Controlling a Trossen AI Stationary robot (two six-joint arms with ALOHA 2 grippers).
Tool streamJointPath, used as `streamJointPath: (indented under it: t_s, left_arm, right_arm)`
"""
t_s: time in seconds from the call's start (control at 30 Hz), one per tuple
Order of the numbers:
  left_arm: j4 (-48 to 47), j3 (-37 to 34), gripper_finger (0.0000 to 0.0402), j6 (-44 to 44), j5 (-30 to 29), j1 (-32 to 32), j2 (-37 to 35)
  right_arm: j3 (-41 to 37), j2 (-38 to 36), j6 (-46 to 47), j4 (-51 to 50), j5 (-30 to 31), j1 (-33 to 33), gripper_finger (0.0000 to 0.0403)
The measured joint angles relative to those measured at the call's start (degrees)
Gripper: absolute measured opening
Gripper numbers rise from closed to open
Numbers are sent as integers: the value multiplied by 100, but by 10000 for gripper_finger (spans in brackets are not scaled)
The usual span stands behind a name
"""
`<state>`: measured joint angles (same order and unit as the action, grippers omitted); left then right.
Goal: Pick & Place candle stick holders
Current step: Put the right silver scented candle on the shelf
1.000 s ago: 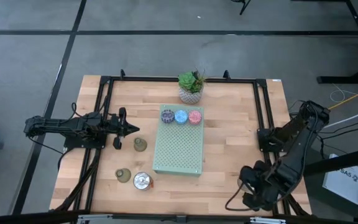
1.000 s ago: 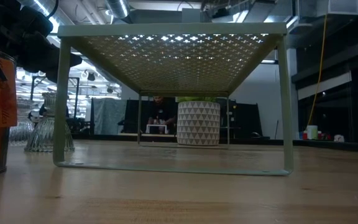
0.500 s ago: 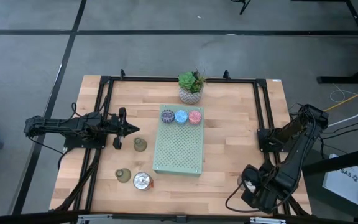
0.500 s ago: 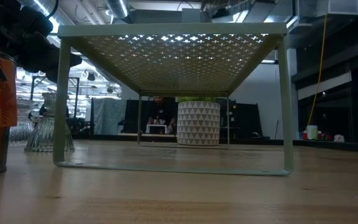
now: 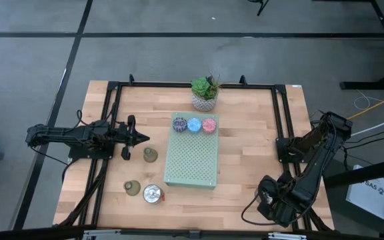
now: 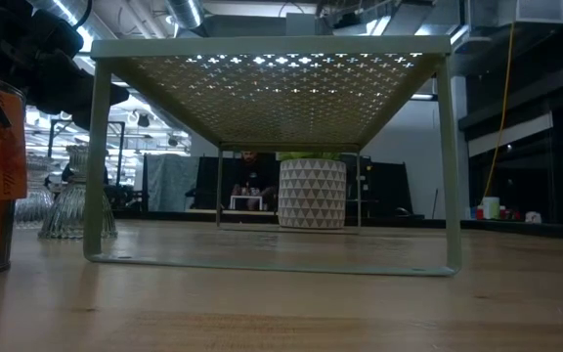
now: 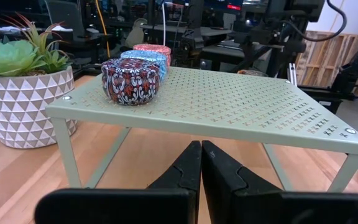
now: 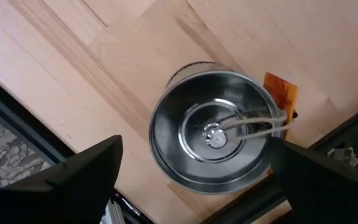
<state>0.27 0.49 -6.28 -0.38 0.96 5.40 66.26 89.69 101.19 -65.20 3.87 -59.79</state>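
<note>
Purple (image 5: 179,124), blue (image 5: 194,125) and pink (image 5: 209,125) candle stick holders stand in a row on the far end of a green perforated rack (image 5: 191,167). Left of the rack, two olive holders (image 5: 151,155) (image 5: 133,187) and a silver one (image 5: 153,194) stand on the table. Another silver holder (image 8: 213,134), with an orange label, stands at the near right corner. My right gripper (image 8: 194,149) hangs open above it, pointing down, with a finger on either side and clear of it. My left gripper (image 7: 201,168) is shut and level, left of the rack.
A succulent in a white patterned pot (image 5: 205,93) stands behind the rack at the far edge. Black frame rails (image 5: 282,120) run along the table's sides. The near table edge lies close beside the right silver holder. Bare wood lies between the rack and the right rail.
My right gripper has sunk toward the silver holder at the near right corner and has rolled a little about its own line. Its fingers stay open. My left arm and all holders have kept still.
</note>
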Motion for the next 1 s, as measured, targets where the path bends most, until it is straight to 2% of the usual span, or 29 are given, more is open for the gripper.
streamJointPath:
  t_s: [0.37,0.53,0.6,0.73,0.83,1.0]
  left_arm:
    - [0,0,6,0,0,-1,1]
    - [2,0,6,0,0,1,1]
    - [0,0,6,0,0,1,0]
    - [1,0,6,0,-1,-1,-1]
    - [0,0,6,0,0,0,0]
    - [2,0,6,0,0,-1,-1]
  right_arm:
    - [-59,-266,30,145,98,2,395]
    - [-59,-457,-605,238,952,24,390]
    - [-59,-463,-748,300,1101,75,390]
    - [-59,-463,-534,263,738,152,390]
    - [-59,-463,-16,256,512,179,390]
    - [-59,-463,551,270,568,184,397]
